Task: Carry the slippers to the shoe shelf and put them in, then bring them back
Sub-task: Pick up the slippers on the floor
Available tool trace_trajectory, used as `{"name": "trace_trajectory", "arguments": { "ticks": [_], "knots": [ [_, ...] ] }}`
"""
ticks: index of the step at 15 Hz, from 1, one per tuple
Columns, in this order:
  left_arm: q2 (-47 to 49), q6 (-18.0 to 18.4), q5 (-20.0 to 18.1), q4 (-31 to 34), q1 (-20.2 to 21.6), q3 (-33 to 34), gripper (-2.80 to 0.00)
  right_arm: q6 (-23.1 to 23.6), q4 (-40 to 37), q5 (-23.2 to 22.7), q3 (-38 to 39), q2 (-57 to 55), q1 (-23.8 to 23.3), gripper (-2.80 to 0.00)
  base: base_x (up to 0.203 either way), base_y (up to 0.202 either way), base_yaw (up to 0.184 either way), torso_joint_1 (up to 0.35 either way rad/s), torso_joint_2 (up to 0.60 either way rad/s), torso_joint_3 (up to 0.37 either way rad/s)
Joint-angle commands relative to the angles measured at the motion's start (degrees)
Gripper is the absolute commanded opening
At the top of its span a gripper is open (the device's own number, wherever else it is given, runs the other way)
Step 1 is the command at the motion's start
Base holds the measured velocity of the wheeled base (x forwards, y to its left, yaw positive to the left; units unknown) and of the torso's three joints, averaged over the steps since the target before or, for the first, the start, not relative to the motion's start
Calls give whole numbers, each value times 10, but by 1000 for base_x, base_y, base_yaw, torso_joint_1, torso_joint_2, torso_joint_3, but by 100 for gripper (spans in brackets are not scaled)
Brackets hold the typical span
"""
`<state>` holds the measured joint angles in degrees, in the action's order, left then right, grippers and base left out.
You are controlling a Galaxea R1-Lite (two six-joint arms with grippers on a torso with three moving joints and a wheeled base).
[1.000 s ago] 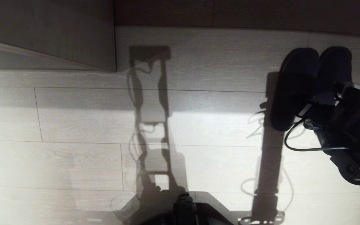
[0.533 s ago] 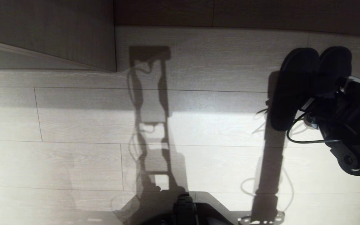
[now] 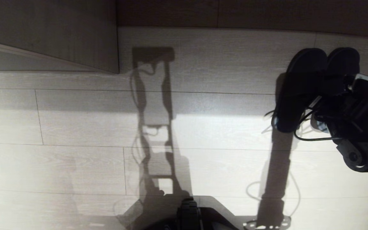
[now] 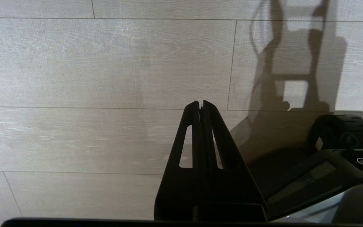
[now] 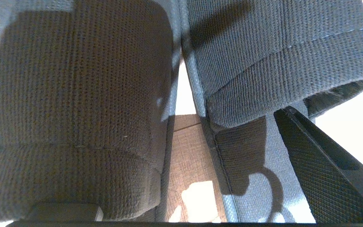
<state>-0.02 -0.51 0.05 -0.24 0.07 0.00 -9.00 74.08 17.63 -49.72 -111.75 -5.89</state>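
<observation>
The two dark grey-navy slippers (image 3: 300,91) lie side by side on the pale floor at the far right, toes pointing away from me. My right gripper (image 3: 331,92) hovers low over their open backs. In the right wrist view the slippers (image 5: 74,94) fill the picture with a strip of floor between them. The right gripper (image 5: 184,135) stands open across that strip. One finger (image 5: 320,167) rests on the insole of one slipper, its tip at the toe cap's edge; the other finger is hidden by the other slipper's upper. My left gripper (image 4: 200,102) hangs shut and empty beside the base.
A wood-grain furniture panel (image 3: 75,35) with a pale strip (image 3: 18,62) at its foot stands at the far left; I cannot tell whether it is the shoe shelf. A dark skirting (image 3: 251,12) runs along the back. My base (image 3: 188,214) shows at the bottom edge.
My right arm has pushed forward, farther in over the slippers' backs, with its fingers still apart. The slippers have hardly shifted. The left arm has kept still.
</observation>
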Motion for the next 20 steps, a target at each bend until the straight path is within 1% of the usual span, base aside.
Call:
{"name": "trace_trajectory", "arguments": {
  "ticks": [1,3,7,8,10,12,17,18,20],
  "knots": [
    [0,0,0,0,0,0,-280,-1,4,1,-3,-6,0,0,0,0,0,0,0,0],
    [0,0,0,0,0,0,-280,0,3,-27,-18,-13,-15,0,0,0,0,0,0,0],
    [0,0,0,0,0,0,-280,2,-2,-43,-43,-21,-29,0,0,0,0,0,0,0],
    [0,0,0,0,0,0,-280,2,-2,-56,-55,-27,-36,0,0,0,0,0,0,0],
    [0,0,0,0,0,0,-280,2,-3,-61,-59,-30,-40,0,0,0,0,0,0,0],
    [0,0,0,0,0,0,-280,0,-10,-78,-73,-37,-53,0,0,0,0,0,0,0],
    [0,0,0,0,0,0,-280,0,-10,-82,-86,-43,-56,0,0,0,0,0,0,0],
    [0,0,0,0,0,0,-280,0,-11,-82,-102,-45,-56,0,0,0,0,0,0,0],
    [0,0,0,0,0,0,-280,0,-12,-82,-109,-49,-56,0,0,0,0,0,0,0]
  ]
}}
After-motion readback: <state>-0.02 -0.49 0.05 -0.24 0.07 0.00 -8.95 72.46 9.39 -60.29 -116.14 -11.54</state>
